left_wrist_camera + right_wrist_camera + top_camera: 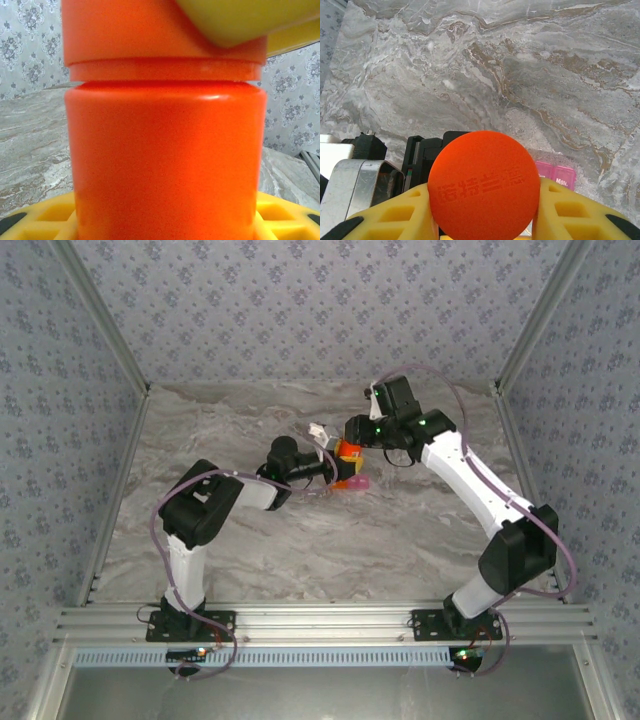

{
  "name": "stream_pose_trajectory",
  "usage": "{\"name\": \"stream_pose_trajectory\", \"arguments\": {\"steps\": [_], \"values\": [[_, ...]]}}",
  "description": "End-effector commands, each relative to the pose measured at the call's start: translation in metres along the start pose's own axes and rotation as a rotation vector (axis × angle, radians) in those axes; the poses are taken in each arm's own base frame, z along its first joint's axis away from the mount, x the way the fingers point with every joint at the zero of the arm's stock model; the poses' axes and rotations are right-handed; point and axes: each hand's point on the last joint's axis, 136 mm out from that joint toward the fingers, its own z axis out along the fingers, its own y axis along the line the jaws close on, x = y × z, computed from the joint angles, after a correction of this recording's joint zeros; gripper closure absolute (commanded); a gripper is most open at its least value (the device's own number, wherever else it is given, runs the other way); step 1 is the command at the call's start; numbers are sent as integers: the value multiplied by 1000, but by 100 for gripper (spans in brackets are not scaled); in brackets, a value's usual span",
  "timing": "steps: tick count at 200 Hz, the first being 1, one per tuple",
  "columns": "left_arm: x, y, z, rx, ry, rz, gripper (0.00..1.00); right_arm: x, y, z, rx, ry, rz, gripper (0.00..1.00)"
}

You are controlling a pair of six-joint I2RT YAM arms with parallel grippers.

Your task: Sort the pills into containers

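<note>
An orange round bottle (349,452) stands upright above the middle of the marble table. My left gripper (338,464) is shut on its body (160,160), yellow fingers (280,220) on both sides. From above, my right gripper (354,438) is shut on the bottle's orange cap (484,185); its yellow fingers (575,210) press the cap's two sides. The containers (557,174) lie on the table just in front of the bottle, showing as pink translucent cells (357,483). The pills are hidden.
Patterned walls close the table at the back and both sides. Apart from the containers, bare marble (420,530) lies all round the two grippers. The left wrist's black and silver body (365,175) sits right under the right gripper.
</note>
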Motion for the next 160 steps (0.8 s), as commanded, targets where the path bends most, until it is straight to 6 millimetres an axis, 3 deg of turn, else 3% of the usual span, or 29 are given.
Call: {"name": "stream_pose_trajectory", "arguments": {"steps": [1,8,11,15,88,129,136,160], "values": [[-46,-14,5,9,-134,128,59,6,-3,1,-8,12,36,68],[-47,-14,4,2,-135,130,38,3,-7,0,-5,4,43,68],[-47,-14,4,0,-134,128,10,2,-9,0,-1,0,46,68],[-47,-14,4,-2,-135,130,2,-1,-11,-1,3,-6,50,68],[-59,-14,-20,-103,-174,128,2,-41,-89,-13,190,-191,119,68],[-75,-3,-43,-272,-129,125,2,-44,-143,-12,331,-342,142,68],[-78,-1,-45,-294,-105,123,2,-32,-155,-5,358,-332,147,68],[-81,12,-48,-375,18,62,2,-26,-174,0,407,-371,129,68]]}}
